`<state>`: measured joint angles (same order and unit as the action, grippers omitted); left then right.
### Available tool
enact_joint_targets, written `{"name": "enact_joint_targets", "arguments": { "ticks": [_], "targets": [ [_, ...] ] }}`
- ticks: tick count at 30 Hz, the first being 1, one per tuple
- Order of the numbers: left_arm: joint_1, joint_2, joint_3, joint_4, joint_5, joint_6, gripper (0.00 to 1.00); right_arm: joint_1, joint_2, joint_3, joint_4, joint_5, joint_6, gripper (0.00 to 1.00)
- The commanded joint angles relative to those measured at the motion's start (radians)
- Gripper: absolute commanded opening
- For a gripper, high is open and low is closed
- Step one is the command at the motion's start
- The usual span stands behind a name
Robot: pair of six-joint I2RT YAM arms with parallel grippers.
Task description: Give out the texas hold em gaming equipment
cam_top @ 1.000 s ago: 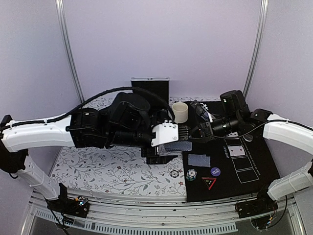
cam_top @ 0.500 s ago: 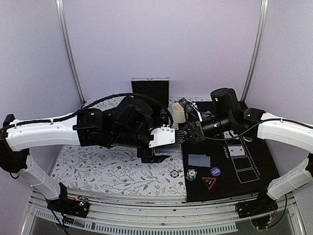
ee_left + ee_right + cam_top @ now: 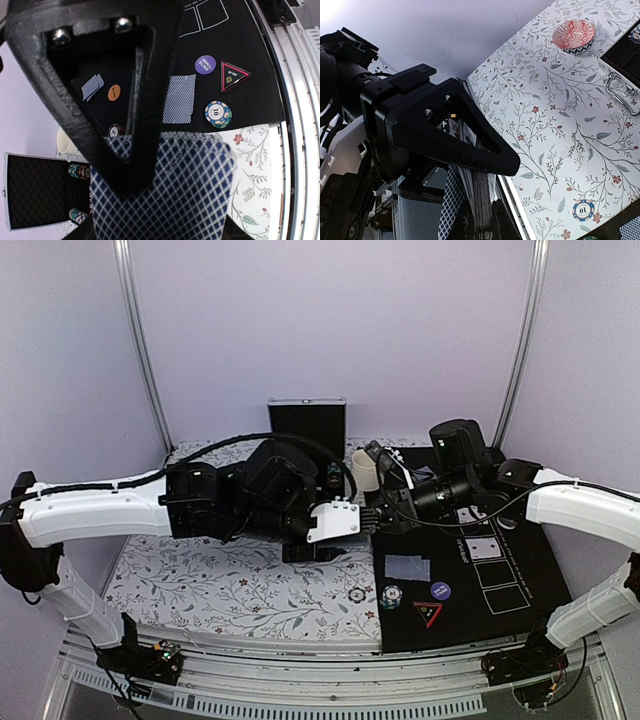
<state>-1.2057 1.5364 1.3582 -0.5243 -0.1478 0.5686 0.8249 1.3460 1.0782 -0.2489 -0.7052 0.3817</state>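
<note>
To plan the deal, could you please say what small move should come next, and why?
Probably close the right gripper on the blue-checked card and slide it off the deck: the left gripper pinches the deck, the card lies at the right gripper's fingers.

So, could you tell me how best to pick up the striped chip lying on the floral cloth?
Probably by its rim: the striped chip lies flat on the floral cloth, so come straight down from above, pinching opposite sides of its round edge.
</note>
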Motion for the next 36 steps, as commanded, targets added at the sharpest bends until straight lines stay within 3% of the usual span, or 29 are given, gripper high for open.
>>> {"name": "enact_joint_targets", "arguments": {
  "ticks": [1, 3, 6, 11, 14, 17, 20, 23, 28, 29, 32, 34, 36],
  "targets": [
    [0.015, -0.006, -0.004, -0.021, 0.030, -0.009, 0.50, 0.008, -0.008, 0.059, -0.053, 0.053, -0.027, 0.09],
    [0.018, -0.013, -0.010, -0.031, 0.036, -0.014, 0.47, 0.008, -0.018, 0.065, -0.084, 0.084, -0.041, 0.17],
    [0.022, -0.030, -0.033, -0.042, 0.037, -0.025, 0.46, 0.007, -0.030, 0.088, -0.163, 0.142, -0.064, 0.39],
    [0.039, -0.078, -0.093, -0.086, 0.019, -0.094, 0.43, -0.021, -0.088, 0.110, -0.389, 0.352, -0.109, 0.66],
    [0.051, -0.111, -0.146, -0.110, -0.011, -0.153, 0.43, -0.034, -0.117, 0.098, -0.576, 0.552, -0.024, 0.70],
    [0.060, -0.134, -0.187, -0.130, -0.035, -0.194, 0.42, -0.032, -0.125, 0.035, -0.692, 0.630, 0.083, 0.72],
    [0.066, -0.156, -0.207, -0.152, -0.051, -0.215, 0.42, -0.028, -0.109, -0.041, -0.750, 0.640, 0.145, 0.80],
    [0.071, -0.183, -0.224, -0.155, -0.054, -0.210, 0.42, -0.019, -0.077, -0.086, -0.742, 0.552, 0.109, 0.89],
    [0.077, -0.224, -0.235, -0.155, -0.049, -0.191, 0.42, 0.011, -0.040, 0.051, -0.680, 0.513, -0.212, 0.94],
    [0.077, -0.230, -0.237, -0.155, -0.051, -0.186, 0.42, 0.038, -0.044, 0.085, -0.622, 0.462, -0.301, 1.00],
    [0.085, -0.248, -0.241, -0.155, -0.056, -0.172, 0.42, 0.089, -0.037, 0.122, -0.589, 0.403, -0.633, 0.99],
    [0.089, -0.259, -0.244, -0.156, -0.061, -0.158, 0.42, 0.092, -0.030, 0.123, -0.630, 0.428, -0.860, 0.99],
    [0.096, -0.269, -0.245, -0.155, -0.065, -0.145, 0.42, 0.092, -0.027, 0.037, -0.666, 0.548, -1.018, 0.99]
  ]
}}
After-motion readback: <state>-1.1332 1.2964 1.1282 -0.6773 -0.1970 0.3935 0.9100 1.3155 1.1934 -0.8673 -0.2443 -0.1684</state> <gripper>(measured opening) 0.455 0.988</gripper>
